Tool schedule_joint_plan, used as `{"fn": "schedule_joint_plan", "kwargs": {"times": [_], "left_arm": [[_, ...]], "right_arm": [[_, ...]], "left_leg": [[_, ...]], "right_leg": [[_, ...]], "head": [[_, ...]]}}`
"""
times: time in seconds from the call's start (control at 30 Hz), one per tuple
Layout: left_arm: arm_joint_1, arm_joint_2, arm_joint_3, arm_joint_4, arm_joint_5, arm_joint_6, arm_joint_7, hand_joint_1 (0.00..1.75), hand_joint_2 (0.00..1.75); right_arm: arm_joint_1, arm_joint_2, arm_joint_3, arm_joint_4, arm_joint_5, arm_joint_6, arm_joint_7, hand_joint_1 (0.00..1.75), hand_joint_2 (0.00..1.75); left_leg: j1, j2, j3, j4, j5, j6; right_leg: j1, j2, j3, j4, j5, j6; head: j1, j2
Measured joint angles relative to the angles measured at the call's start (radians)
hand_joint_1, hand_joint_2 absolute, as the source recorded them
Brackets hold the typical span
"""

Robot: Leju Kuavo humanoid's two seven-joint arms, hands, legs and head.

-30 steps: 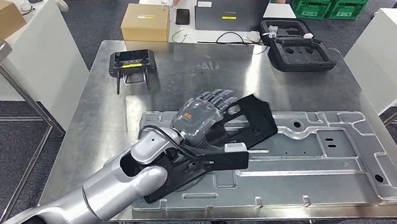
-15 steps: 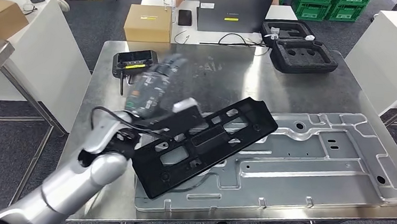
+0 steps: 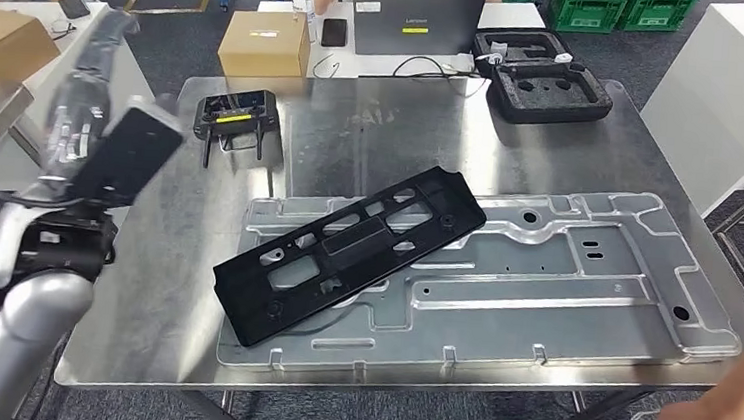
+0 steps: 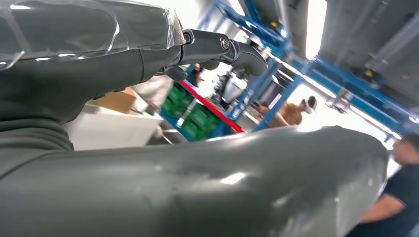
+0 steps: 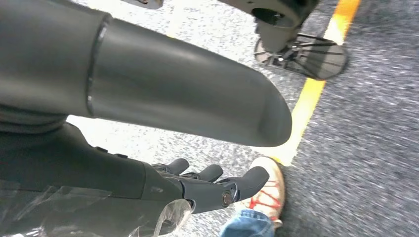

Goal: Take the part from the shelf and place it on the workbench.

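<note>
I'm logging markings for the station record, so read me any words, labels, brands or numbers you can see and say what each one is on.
"Lenovo": probably, small light lettering on the lid of the grey laptop; it is barely legible.
Yellow sticker on that lid: too small to read.
Yellow label on the cardboard box: too blurred to read.
Yellow strip on the black controller: unreadable.
Faint markings on the steel workbench: not legible.
Black part: no text visible.

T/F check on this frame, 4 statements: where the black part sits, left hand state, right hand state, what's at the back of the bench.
1. The black part lies on the silver stamped panel. True.
2. The left hand grips the black part. False: it is raised off to the side, empty, fingers apart.
3. The right hand holds a tool. False: it hangs open above the floor.
4. A black controller sits at the workbench's far left. True.
</note>
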Motion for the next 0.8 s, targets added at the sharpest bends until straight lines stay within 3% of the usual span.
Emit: {"fn": "schedule_joint_plan", "kwargs": {"times": [0.03,0.07,0.1,0.17,0.23,0.3,0.37,0.4,0.47,0.5,0.53,0.57,0.6,0.67,0.7,0.73,0.8], "left_arm": [[0.009,0.013,0.012,-0.011,0.004,0.006,0.004,0.0,0.0],[0.018,0.024,0.023,-0.021,0.008,0.011,0.007,0.0,0.0],[0.026,0.035,0.033,-0.03,0.012,0.014,0.009,0.0,0.0],[0.036,0.057,0.056,-0.05,0.016,0.019,0.011,0.0,0.0],[0.048,0.079,0.08,-0.07,0.022,0.028,0.014,0.0,0.0],[0.064,0.099,0.102,-0.085,0.035,0.041,0.02,0.0,0.0],[0.082,0.114,0.122,-0.098,0.048,0.053,0.026,0.0,0.0],[0.092,0.119,0.132,-0.105,0.054,0.059,0.027,0.0,0.0],[0.112,0.129,0.149,-0.116,0.071,0.069,0.026,0.0,0.0],[0.125,0.134,0.158,-0.12,0.087,0.075,0.025,0.0,0.0],[0.137,0.139,0.167,-0.124,0.11,0.08,0.02,0.0,0.0],[0.149,0.143,0.176,-0.129,0.138,0.084,0.014,0.0,0.0],[0.16,0.146,0.186,-0.134,0.165,0.087,0.006,0.0,0.0],[0.174,0.152,0.205,-0.145,0.207,0.093,-0.009,0.0,0.0],[0.178,0.155,0.213,-0.149,0.223,0.096,-0.014,0.0,0.0],[0.185,0.158,0.22,-0.153,0.239,0.099,-0.018,0.0,0.0],[0.201,0.167,0.234,-0.161,0.269,0.104,-0.022,0.0,0.0]], "right_arm": [[0.003,-0.001,0.0,0.0,-0.001,0.0,0.0,0.0,0.0],[0.006,-0.002,-0.001,0.0,-0.003,-0.001,0.0,0.0,0.0],[0.008,-0.004,-0.001,0.0,-0.004,-0.002,0.0,0.0,0.0],[0.01,-0.005,-0.002,0.0,-0.006,-0.004,0.0,0.0,0.0],[0.014,-0.007,-0.003,0.0,-0.008,-0.009,-0.001,0.0,0.0],[0.022,-0.011,-0.004,0.0,-0.01,-0.013,-0.001,0.0,0.0],[0.027,-0.016,-0.006,0.0,-0.012,-0.015,-0.002,0.0,0.0],[0.03,-0.019,-0.006,0.0,-0.014,-0.016,-0.002,0.0,0.0],[0.034,-0.023,-0.009,0.0,-0.018,-0.019,-0.003,0.0,0.0],[0.037,-0.024,-0.011,0.0,-0.022,-0.019,-0.004,0.0,0.0],[0.039,-0.026,-0.012,0.0,-0.027,-0.02,-0.007,0.0,0.0],[0.042,-0.028,-0.013,0.0,-0.032,-0.021,-0.011,0.0,0.0],[0.043,-0.031,-0.014,0.0,-0.036,-0.023,-0.016,0.0,0.0],[0.046,-0.037,-0.018,0.0,-0.042,-0.027,-0.023,0.0,0.0],[0.047,-0.039,-0.021,0.0,-0.043,-0.029,-0.026,0.0,0.0],[0.048,-0.042,-0.024,0.0,-0.045,-0.031,-0.029,0.0,0.0],[0.047,-0.044,-0.029,0.0,-0.05,-0.034,-0.033,0.0,0.0]], "left_leg": [[-0.001,0.0,0.001,0.029,-0.011,0.002],[-0.003,0.0,0.022,0.017,-0.004,0.006],[-0.007,0.0,0.063,-0.034,0.015,0.013],[-0.019,0.002,0.168,-0.19,0.048,0.032],[-0.031,0.006,0.224,-0.284,0.06,0.047],[-0.034,0.007,0.222,-0.303,0.076,0.055],[-0.028,0.007,0.217,-0.323,0.101,0.063],[-0.025,0.008,0.212,-0.332,0.113,0.066],[-0.024,0.009,0.201,-0.335,0.128,0.072],[-0.026,0.01,0.195,-0.335,0.133,0.072],[-0.027,0.01,0.189,-0.334,0.137,0.072],[-0.027,0.01,0.183,-0.332,0.139,0.072],[-0.028,0.01,0.179,-0.328,0.141,0.071],[-0.029,0.01,0.171,-0.32,0.141,0.069],[-0.03,0.01,0.167,-0.317,0.143,0.066],[-0.03,0.011,0.163,-0.315,0.145,0.061],[-0.031,0.012,0.158,-0.313,0.152,0.05]], "right_leg": [[0.004,-0.001,-0.009,0.0,0.007,-0.002],[0.007,-0.001,-0.018,0.0,0.014,-0.003],[0.01,-0.001,-0.026,0.0,0.02,-0.003],[0.015,-0.003,-0.038,0.001,0.032,0.001],[0.016,-0.006,-0.041,-0.003,0.046,0.01],[0.016,-0.008,-0.041,-0.017,0.062,0.024],[0.018,-0.009,-0.053,-0.009,0.046,0.034],[0.019,-0.008,-0.068,0.026,0.013,0.038],[0.017,-0.008,-0.111,0.159,-0.08,0.044],[0.016,-0.008,-0.13,0.225,-0.112,0.046],[0.016,-0.008,-0.135,0.263,-0.124,0.048],[0.016,-0.008,-0.12,0.261,-0.116,0.047],[0.016,-0.008,-0.085,0.218,-0.09,0.045],[0.018,-0.007,0.006,0.073,-0.035,0.035],[0.021,-0.007,0.037,0.017,-0.02,0.03],[0.023,-0.006,0.052,-0.014,-0.016,0.026],[0.026,-0.005,0.053,-0.028,-0.015,0.02]], "head": [[0.0,0.0],[0.0,0.0],[0.0,0.0],[0.0,0.0],[0.0,0.0],[-0.001,0.0],[0.0,0.0],[0.002,0.0],[0.006,0.0],[0.007,0.0],[0.007,0.0],[0.007,0.0],[0.007,0.0],[0.008,0.0],[0.008,0.0],[0.008,0.0],[0.008,0.0]]}}
